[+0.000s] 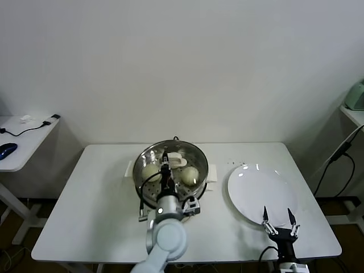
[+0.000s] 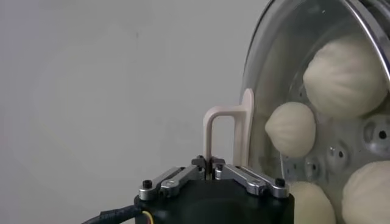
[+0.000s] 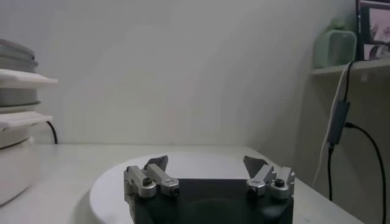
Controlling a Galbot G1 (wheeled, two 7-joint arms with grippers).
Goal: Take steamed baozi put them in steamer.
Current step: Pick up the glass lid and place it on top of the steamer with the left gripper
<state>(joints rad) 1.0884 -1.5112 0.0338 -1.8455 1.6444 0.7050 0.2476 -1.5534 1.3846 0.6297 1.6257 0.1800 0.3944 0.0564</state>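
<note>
The steel steamer (image 1: 200, 156) stands at the table's middle on its white base. Several pale baozi lie inside it; two show in the head view (image 1: 151, 172) (image 1: 190, 174), and more show through the glass in the left wrist view (image 2: 344, 76) (image 2: 290, 129). A glass lid (image 2: 253, 61) with a white handle (image 2: 228, 131) is over the pot. My left gripper (image 2: 209, 163) (image 1: 165, 166) is shut on that handle. I cannot tell whether the lid rests on the rim. My right gripper (image 1: 278, 218) (image 3: 206, 161) stands open and holds nothing, at the plate's near edge.
A flat white plate (image 1: 259, 187) (image 3: 195, 163) lies bare to the right of the steamer (image 3: 15, 158). A black cable runs behind the pot. Side tables stand at both flanks, one with a mouse (image 1: 7, 149).
</note>
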